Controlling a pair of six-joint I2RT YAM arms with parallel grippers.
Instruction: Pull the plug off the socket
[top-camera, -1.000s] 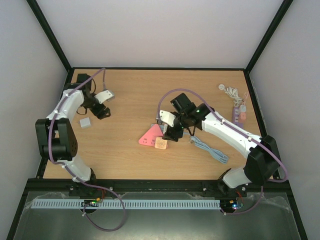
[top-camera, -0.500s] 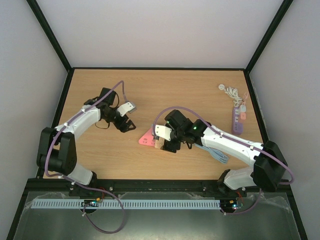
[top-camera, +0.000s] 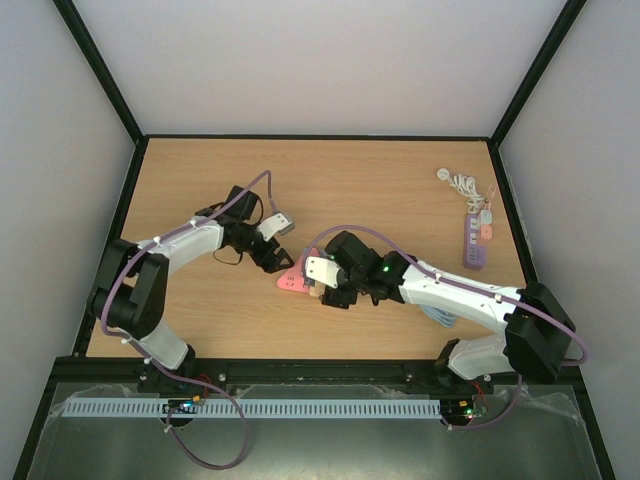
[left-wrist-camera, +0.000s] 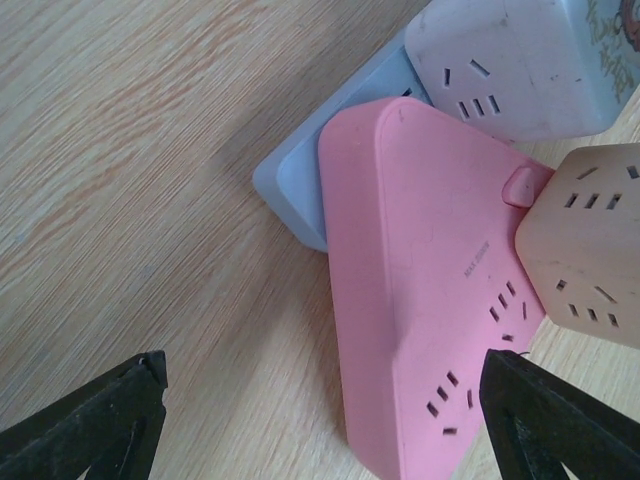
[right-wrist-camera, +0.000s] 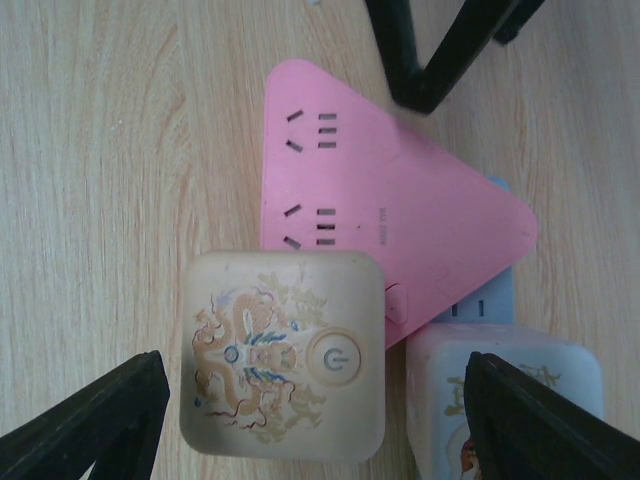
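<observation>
1 s ago your left gripper (top-camera: 279, 257) sat far left; it's now at the pink socket (top-camera: 291, 279), fingers wide, no contact seen. Right gripper (top-camera: 327, 289) has closed in over the beige cube plug (right-wrist-camera: 283, 355), fingers wide on both sides. The plug is seated against the socket's edge. Both arms staged; I'd guess left braces, right pulls.

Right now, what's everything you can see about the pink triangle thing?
The pink triangular plastic socket lies flat on the wooden table, partly over a pale blue block. It is smooth, with rounded corners, groups of slot holes near its edges, tiny print and a small pink button. A cream cube adapter with a dragon picture sits against one edge.
</observation>
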